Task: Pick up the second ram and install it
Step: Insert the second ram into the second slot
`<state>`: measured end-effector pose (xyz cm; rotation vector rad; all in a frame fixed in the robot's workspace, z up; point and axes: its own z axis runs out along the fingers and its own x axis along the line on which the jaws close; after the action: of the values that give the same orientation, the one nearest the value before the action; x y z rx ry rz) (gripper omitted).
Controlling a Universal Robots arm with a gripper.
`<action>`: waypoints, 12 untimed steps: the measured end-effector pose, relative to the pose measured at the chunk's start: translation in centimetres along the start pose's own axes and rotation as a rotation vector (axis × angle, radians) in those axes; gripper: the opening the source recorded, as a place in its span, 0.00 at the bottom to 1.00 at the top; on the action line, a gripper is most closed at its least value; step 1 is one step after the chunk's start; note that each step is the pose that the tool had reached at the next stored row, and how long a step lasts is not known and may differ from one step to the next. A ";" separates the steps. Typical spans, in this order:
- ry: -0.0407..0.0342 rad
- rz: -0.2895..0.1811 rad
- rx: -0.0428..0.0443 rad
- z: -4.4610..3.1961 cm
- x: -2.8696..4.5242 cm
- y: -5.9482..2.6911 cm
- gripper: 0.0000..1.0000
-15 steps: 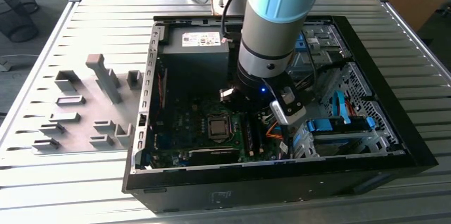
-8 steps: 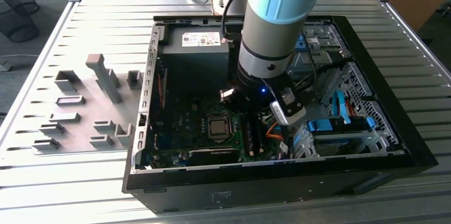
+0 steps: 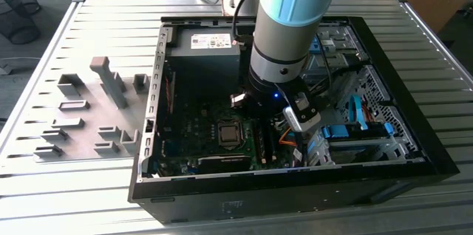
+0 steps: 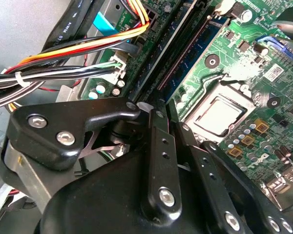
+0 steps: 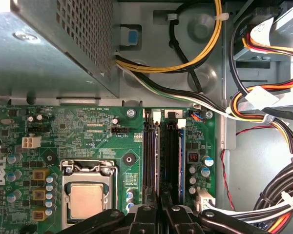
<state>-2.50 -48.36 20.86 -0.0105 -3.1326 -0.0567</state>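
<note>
While your arm reaches down into the open computer case (image 3: 414, 135) on the slatted surface (image 3: 88, 19), the end effector (image 5: 161, 200) sits pressed together over the memory slots (image 5: 151, 151), at 3 o'clock from the processor socket (image 5: 85, 195). You see the second ram (image 5: 181, 161) standing in a slot just beside the fingers (image 4: 161, 151), by the wire bundle (image 4: 49, 73).

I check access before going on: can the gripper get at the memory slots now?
Probably yes: the gripper hangs directly over the memory slots inside the open case, and the cable bundle lies beside them, not across them.
</note>
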 end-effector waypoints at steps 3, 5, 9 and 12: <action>0.0000 0.000 0.0000 0.03 0.00 0.00 0.22; 0.0000 0.000 0.0002 -0.11 0.00 0.00 0.22; 0.0000 0.000 0.0014 -1.42 0.01 0.05 0.22; 0.0000 0.000 0.0034 -2.70 0.02 0.10 0.22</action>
<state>-2.50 -48.36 23.56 -0.0105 -3.1327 -0.0514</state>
